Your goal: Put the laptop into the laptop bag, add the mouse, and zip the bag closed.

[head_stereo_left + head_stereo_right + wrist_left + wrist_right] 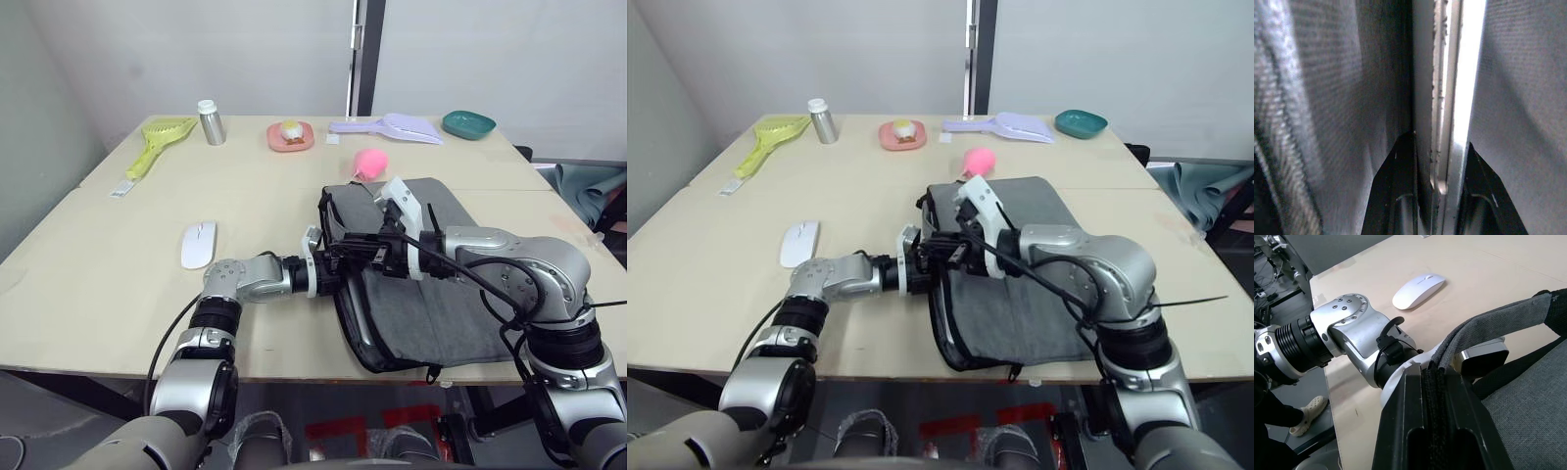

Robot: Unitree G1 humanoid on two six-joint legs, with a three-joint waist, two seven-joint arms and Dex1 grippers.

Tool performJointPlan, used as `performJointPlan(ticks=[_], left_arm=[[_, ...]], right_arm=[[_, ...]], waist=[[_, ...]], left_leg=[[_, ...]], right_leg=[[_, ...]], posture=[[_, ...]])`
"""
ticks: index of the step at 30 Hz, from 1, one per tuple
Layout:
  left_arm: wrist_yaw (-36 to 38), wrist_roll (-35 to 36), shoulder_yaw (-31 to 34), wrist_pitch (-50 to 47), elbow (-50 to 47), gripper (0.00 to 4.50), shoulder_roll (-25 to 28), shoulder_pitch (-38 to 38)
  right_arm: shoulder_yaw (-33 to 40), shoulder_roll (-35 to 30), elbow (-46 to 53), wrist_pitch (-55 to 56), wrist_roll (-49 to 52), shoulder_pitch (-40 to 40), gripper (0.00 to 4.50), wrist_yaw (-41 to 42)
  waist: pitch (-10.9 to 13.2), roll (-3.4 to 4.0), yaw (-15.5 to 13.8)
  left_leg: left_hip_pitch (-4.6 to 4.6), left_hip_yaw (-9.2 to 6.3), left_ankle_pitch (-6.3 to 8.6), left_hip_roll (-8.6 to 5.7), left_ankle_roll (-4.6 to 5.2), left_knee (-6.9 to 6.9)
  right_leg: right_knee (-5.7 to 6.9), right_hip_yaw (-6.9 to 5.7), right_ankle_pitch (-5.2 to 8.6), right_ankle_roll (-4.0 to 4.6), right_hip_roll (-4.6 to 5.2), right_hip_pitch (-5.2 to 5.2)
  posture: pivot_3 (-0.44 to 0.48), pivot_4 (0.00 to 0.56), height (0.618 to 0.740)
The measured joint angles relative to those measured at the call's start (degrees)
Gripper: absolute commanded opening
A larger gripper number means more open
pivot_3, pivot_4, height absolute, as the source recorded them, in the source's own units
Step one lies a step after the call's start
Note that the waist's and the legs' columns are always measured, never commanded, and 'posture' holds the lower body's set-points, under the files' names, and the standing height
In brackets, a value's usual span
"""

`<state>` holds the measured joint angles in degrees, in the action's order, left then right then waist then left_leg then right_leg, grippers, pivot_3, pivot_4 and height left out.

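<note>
The grey laptop bag (431, 294) lies flat at the table's front right, its opening along the left side. My right gripper (1436, 372) is shut on the black-edged upper flap (1488, 325) and holds it lifted. Reaching into that opening from the left, my left gripper (340, 264) has the laptop's silver edge (1425, 88) between its two black fingers (1400, 191), with grey fabric on both sides. The rest of the laptop is hidden inside the bag. The white mouse (198, 244) rests on the table to the left of the bag, apart from both grippers.
A pink plush toy (370, 161) sits just behind the bag. Along the back stand a yellow-green scoop (157, 142), a silver bottle (211, 122), a pink dish (290, 135), a lilac scoop (392, 127) and a teal bowl (468, 123).
</note>
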<state>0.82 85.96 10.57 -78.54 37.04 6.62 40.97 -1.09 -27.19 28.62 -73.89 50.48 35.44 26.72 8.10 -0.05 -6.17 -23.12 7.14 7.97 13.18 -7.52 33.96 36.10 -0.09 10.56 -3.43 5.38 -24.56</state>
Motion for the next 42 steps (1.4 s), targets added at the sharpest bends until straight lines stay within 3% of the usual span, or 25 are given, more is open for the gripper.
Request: performJointPlan(ticks=[2, 4, 13, 21, 29, 36, 40, 42], left_arm=[[0.7, -1.3, 0.6, -0.7, 0.0, 0.33, 0.0, 0.2], [1.5, -2.6, 1.0, -1.5, -0.2, 1.32, 0.3, 0.3], [3.9, -7.5, 3.5, -2.8, -1.9, 4.49, -0.6, 0.3], [4.0, -7.6, 6.2, -6.6, -5.5, 4.49, 1.3, -0.5], [5.1, -4.9, 11.8, -11.8, -9.9, 4.49, 10.4, -0.7], [9.8, 6.1, 8.7, -13.6, -17.7, 4.49, 25.2, -1.4], [19.6, 6.3, 7.6, -13.5, -31.7, 4.49, 36.2, -5.6], [29.9, 3.3, 8.9, -12.1, -38.3, 4.49, 41.9, -9.2]], right_arm=[[0.0, 0.0, 0.2, 0.0, 0.0, 0.0, 0.37, -0.1], [0.0, -0.1, 0.6, 0.0, 0.0, 0.0, 0.33, 0.0], [0.0, -0.5, 0.9, 0.0, 0.0, 0.0, 0.33, 0.4], [0.0, -1.4, 0.8, 0.6, -0.3, 0.0, 0.33, 1.6], [0.0, -3.6, -1.1, 2.2, -1.0, 0.0, 0.33, 3.2], [-0.1, -5.1, -1.6, 3.7, -2.2, 0.0, 0.33, 4.7], [-0.5, -5.5, -3.1, 4.4, -3.5, -0.7, 0.33, 4.8], [-1.3, -5.4, -3.9, 5.3, -4.3, -1.9, 0.33, 4.8]], waist=[[0.0, 0.00, 0.0], [0.0, 0.00, 0.0], [0.0, 0.00, 0.0], [0.0, 0.00, 0.3], [0.0, 0.00, 0.1], [0.0, 0.01, 0.2], [0.0, 0.01, 0.4], [0.0, 0.01, 0.6]], left_leg=[[0.00, 0.00, 0.00, 0.00, 0.00, 0.00], [0.00, 0.00, 0.00, 0.00, 0.00, -0.01], [0.00, -0.01, 0.00, 0.00, 0.00, -0.01], [-0.01, -0.01, 0.00, 0.01, 0.00, -0.06], [-0.02, -0.02, 0.01, 0.01, -0.01, -0.08], [-0.03, -0.03, 0.02, 0.03, -0.04, -0.10], [-0.02, -0.03, 0.03, 0.03, -0.08, -0.19], [-0.02, -0.01, 0.03, 0.04, -0.08, -0.23]], right_leg=[[-0.01, 0.00, 0.00, 0.00, 0.00, 0.00], [-0.01, -0.01, 0.00, 0.00, 0.00, 0.00], [-0.02, 0.00, 0.00, 0.00, 0.00, 0.00], [-0.06, -0.02, 0.01, 0.01, -0.02, -0.01], [-0.08, -0.05, 0.02, 0.02, -0.01, -0.01], [-0.08, -0.08, 0.04, 0.02, -0.02, -0.05], [-0.11, -0.11, 0.09, 0.06, -0.02, -0.08], [-0.12, -0.11, 0.12, 0.10, -0.02, -0.10]], posture=[[0.000, 0.150, 0.740], [0.000, 0.150, 0.740], [0.000, 0.150, 0.740], [0.000, 0.150, 0.740], [0.000, 0.150, 0.740], [0.000, 0.150, 0.740], [0.000, 0.150, 0.740], [0.000, 0.150, 0.740]])
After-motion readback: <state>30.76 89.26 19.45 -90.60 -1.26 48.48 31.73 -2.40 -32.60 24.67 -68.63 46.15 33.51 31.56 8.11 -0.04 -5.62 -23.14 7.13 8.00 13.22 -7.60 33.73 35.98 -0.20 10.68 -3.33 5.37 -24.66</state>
